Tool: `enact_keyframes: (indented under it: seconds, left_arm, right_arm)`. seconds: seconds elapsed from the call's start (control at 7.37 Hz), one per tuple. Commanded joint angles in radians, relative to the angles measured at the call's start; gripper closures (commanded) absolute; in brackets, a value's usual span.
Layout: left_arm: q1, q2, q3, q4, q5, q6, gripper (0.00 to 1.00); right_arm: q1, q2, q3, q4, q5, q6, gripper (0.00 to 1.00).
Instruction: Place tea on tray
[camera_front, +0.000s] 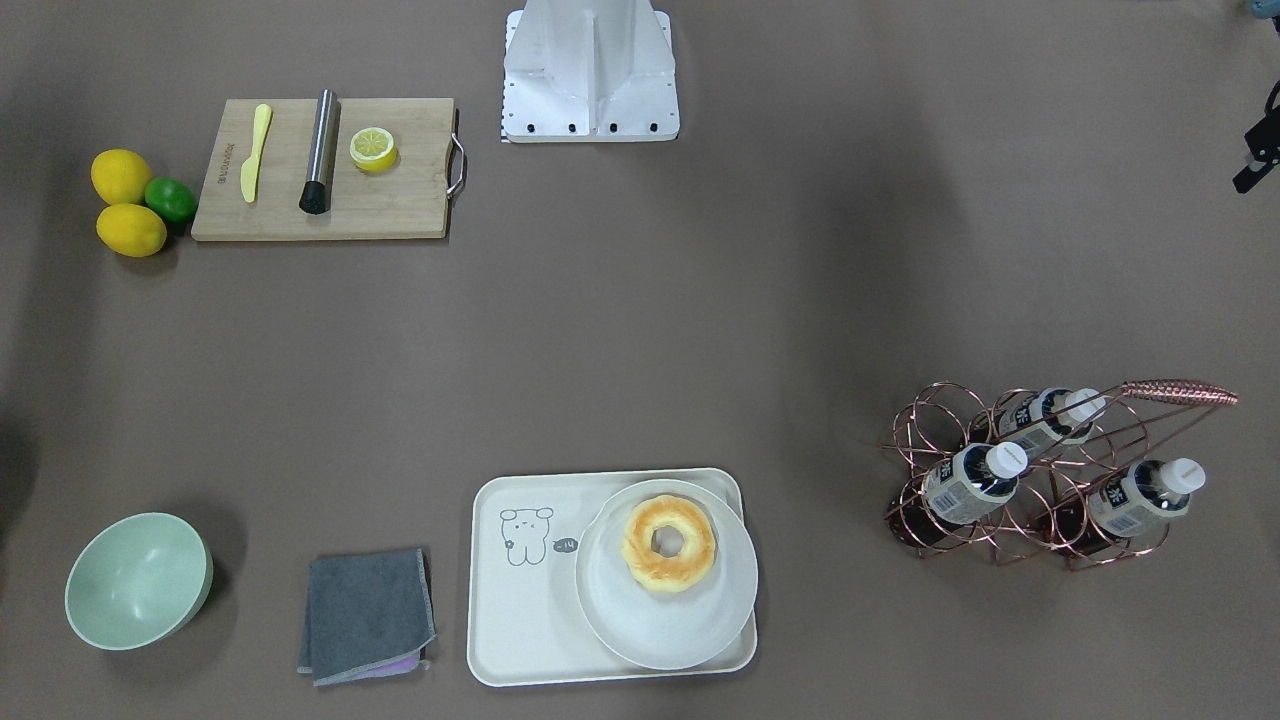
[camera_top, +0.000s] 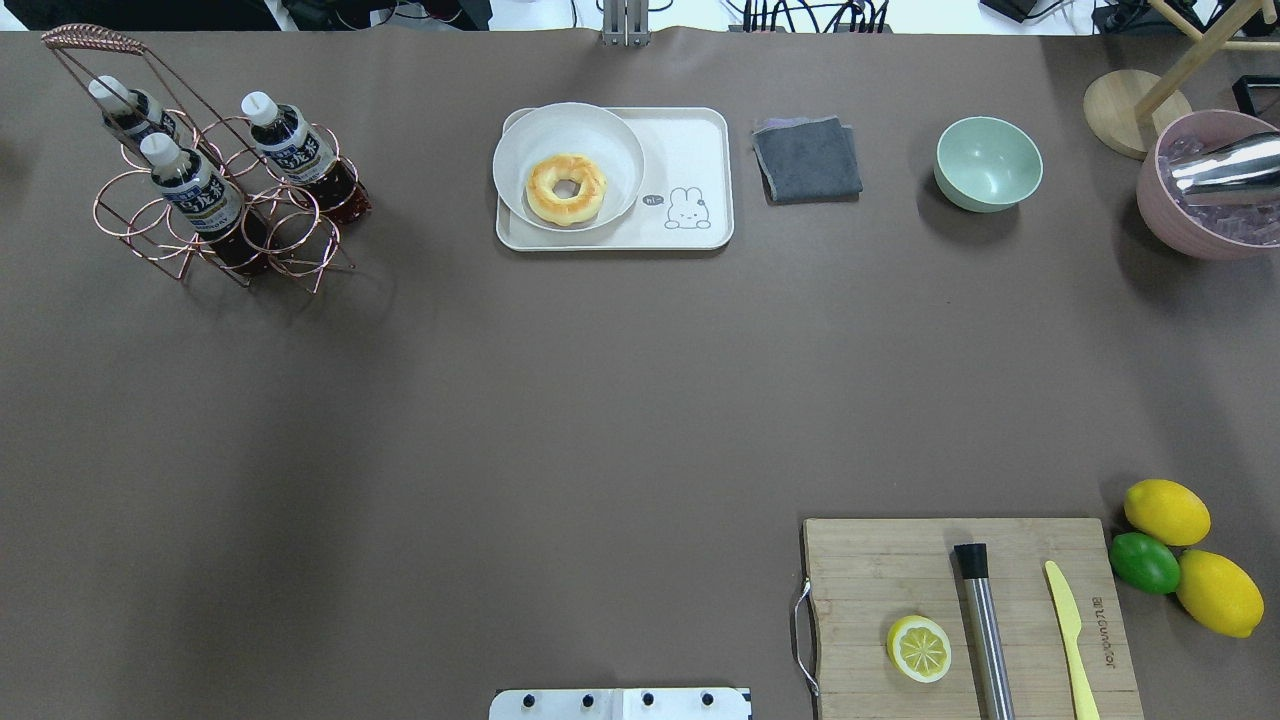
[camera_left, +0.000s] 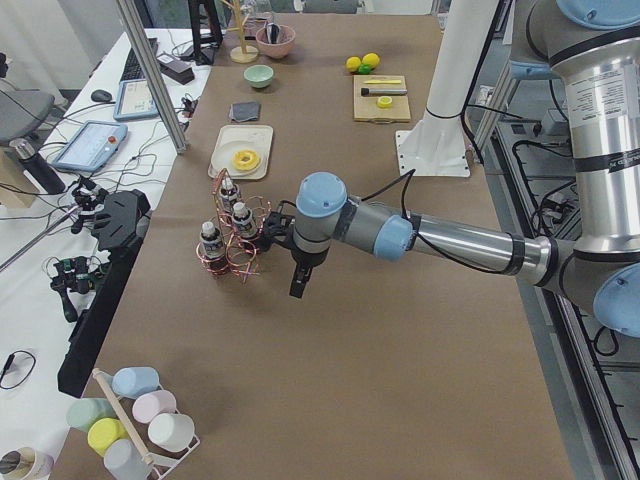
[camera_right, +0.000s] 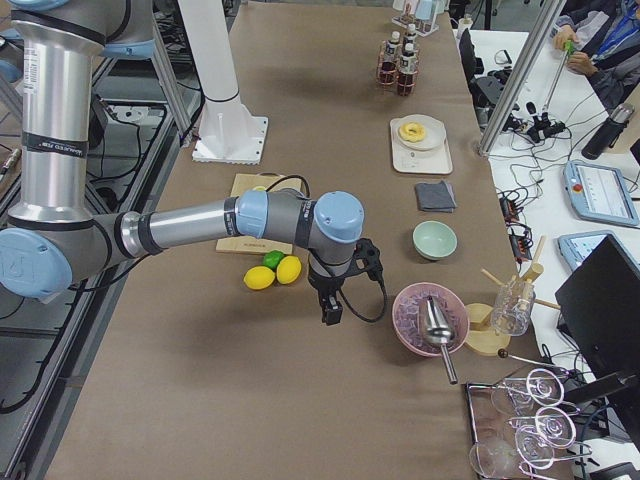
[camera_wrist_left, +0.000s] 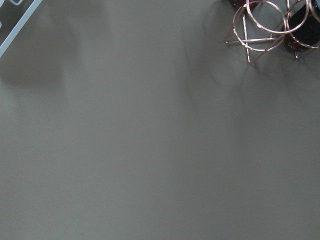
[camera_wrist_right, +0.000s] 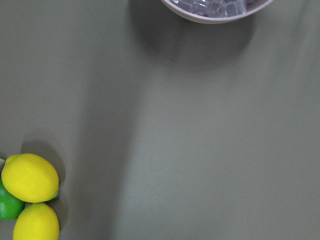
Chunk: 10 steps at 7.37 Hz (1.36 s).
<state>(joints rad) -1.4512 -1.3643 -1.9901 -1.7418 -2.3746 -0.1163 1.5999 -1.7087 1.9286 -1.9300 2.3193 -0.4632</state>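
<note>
overhead exterior view shows the job not yet begun: three alike bottles sit in a copper wire rack (camera_top: 88, 40) near the far left corner of the tabletop. the tray (camera_top: 690, 135) lies along the far edge about midway, well apart from the rack. no arm is in that view. the left gripper (camera_left: 298, 283) hangs above bare table near the rack. it shows only from the side camera, so i cannot tell whether its jaws are wide or narrow. the same goes for the right gripper (camera_right: 331, 308), which hangs toward the right end of the table near the lemons and, by my reckoning, has no part in this step.

the step in hand looks like the reach for a bottle. the tea bottle (camera_top: 300, 155) on the tray side of the rack seems the easiest pick. each bottle stands upright in its rings with the cap up, so the pull should follow the bottle's own axis, or the wire may snag and drag the light rack along. a white plate (camera_top: 600, 130) with a doughnut (camera_top: 566, 188) covers the tray's half toward the left end. the bare half with the bear drawing is the place to set the bottle down.

the tea is a small clear plastic bottle of dark reddish-brown liquid with a white screw cap and a white-and-dark label. being smooth and round, it could slip in the grip, or roll if laid down.
</note>
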Motion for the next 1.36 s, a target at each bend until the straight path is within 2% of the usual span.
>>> enact_keyframes:
  seconds: [0.0, 0.14, 0.27, 0.54, 0.68, 1.09, 1.22]
  left_arm:
    - [0.107, -0.157, -0.004, -0.031, 0.009, -0.226, 0.03]
    - [0.15, -0.221, -0.004, -0.033, 0.014, -0.335, 0.03]
    - [0.182, -0.266, -0.007, -0.033, 0.064, -0.35, 0.02]
    - [0.3, -0.332, -0.006, -0.035, 0.249, -0.477, 0.02]
    - [0.334, -0.341, 0.007, -0.048, 0.283, -0.473, 0.03]
    - [0.374, -0.432, 0.183, -0.165, 0.302, -0.426, 0.04]
    - [0.373, -0.447, 0.204, -0.166, 0.296, -0.392, 0.05]
  right_arm:
    - [0.002, -0.014, 0.01, 0.0, 0.0, 0.003, 0.0]
    - [0.002, -0.015, 0.015, 0.0, 0.0, 0.001, 0.0]
    - [0.002, -0.017, 0.018, 0.005, 0.0, -0.003, 0.0]
    - [0.002, -0.019, 0.026, 0.005, 0.0, -0.006, 0.0]
    - [0.0, -0.02, 0.026, 0.005, 0.0, -0.006, 0.0]
    - [0.002, -0.022, 0.039, 0.005, 0.026, -0.006, 0.0]
    - [0.002, -0.043, 0.056, 0.005, 0.043, -0.006, 0.0]
